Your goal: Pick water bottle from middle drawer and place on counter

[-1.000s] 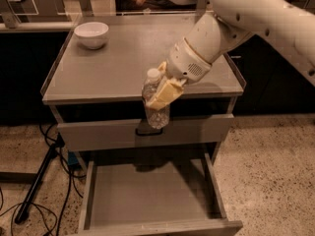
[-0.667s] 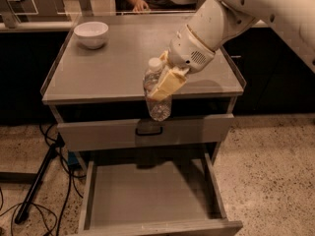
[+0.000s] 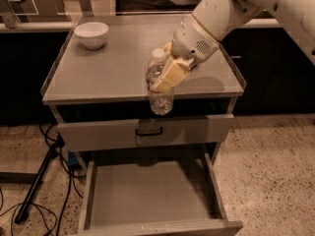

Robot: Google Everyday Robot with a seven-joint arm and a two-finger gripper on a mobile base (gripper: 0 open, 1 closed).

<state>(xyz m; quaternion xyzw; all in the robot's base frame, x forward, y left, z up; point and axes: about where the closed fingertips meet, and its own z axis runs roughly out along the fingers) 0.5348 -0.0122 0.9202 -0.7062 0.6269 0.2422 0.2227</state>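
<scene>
One middle drawer (image 3: 147,195) stands pulled out nearest the camera, its grey floor bare and its front edge cut off by the frame. Above it is one shut drawer front (image 3: 98,134) with a small black handle (image 3: 149,131). One water bottle (image 3: 161,102) hangs upright in the air at the front edge of the tabletop (image 3: 113,68); whether its base is over the surface or just before it cannot be told. The gripper (image 3: 157,85) clasps the bottle's middle, tan fingers (image 3: 170,75) closed around it, one finger hidden behind the bottle. One white arm (image 3: 221,14) runs off to the upper right. One white bowl (image 3: 91,33) sits at the far left corner.
</scene>
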